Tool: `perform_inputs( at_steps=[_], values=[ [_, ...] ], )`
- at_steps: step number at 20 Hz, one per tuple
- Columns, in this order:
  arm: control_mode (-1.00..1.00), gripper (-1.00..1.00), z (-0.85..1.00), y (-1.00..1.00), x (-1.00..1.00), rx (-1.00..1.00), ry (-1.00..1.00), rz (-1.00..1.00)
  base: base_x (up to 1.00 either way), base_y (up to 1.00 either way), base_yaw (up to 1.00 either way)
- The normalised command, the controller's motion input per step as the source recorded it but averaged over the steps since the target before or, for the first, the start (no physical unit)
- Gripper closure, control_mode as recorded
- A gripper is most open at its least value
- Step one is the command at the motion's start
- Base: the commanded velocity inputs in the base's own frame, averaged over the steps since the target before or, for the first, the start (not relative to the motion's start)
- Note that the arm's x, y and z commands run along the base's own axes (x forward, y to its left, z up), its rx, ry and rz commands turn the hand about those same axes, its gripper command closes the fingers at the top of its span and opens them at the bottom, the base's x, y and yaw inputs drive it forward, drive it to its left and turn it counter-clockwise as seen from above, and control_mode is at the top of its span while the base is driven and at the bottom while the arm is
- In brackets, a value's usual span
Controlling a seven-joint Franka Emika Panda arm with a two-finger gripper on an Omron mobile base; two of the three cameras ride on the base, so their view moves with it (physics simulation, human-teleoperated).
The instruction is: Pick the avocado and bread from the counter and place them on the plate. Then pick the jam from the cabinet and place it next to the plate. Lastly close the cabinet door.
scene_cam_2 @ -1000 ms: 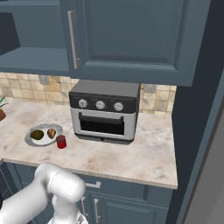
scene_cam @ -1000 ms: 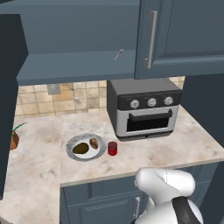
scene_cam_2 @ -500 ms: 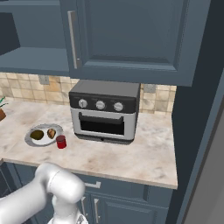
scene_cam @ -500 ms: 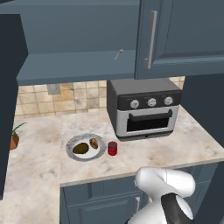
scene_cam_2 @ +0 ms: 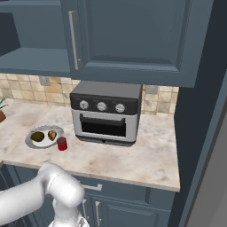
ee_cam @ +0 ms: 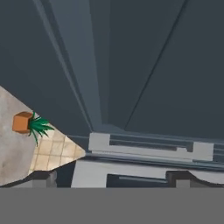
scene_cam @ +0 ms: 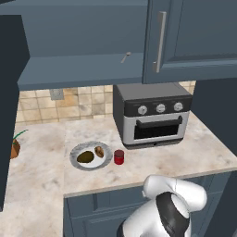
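Arm folded low in front of the desk, its white elbow bulging below the desk's near edge in both base views. The end effector stood wide, nothing between its two dark tips, facing dark blue cabinet panels.

On the desk the plate lay left of the oven, carrying the dark green avocado on its left and the brown bread on its right. The small red jam stood just beside the plate's right rim, apart from the oven.

Above, the cabinet was open, its shelf bare but for a small pale object, with the door swung out at the left of the left base view. The hand view showed a potted plant on the desk beside tan tiles.
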Motion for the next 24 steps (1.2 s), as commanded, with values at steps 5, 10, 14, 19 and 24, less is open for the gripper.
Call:
perform_inputs(
  at_steps=[5,10,14,19,24],
  values=[
    [-1.00,-1.00,0.00,0.12,0.03,0.00,0.04,-0.01,0.00,0.00,0.00],
    [-1.00,-1.00,0.01,0.01,0.13,-0.02,0.09,0.00,0.00,0.00,0.00],
    [-1.00,-1.00,0.03,0.00,0.20,0.00,0.14,0.00,0.00,0.00,0.00],
    [-1.00,-1.00,0.01,0.05,0.17,0.00,0.10,0.00,0.00,0.00,0.00],
    [-1.00,-1.00,0.00,0.05,0.10,0.00,0.07,0.00,0.00,0.00,0.00]
  ],
)
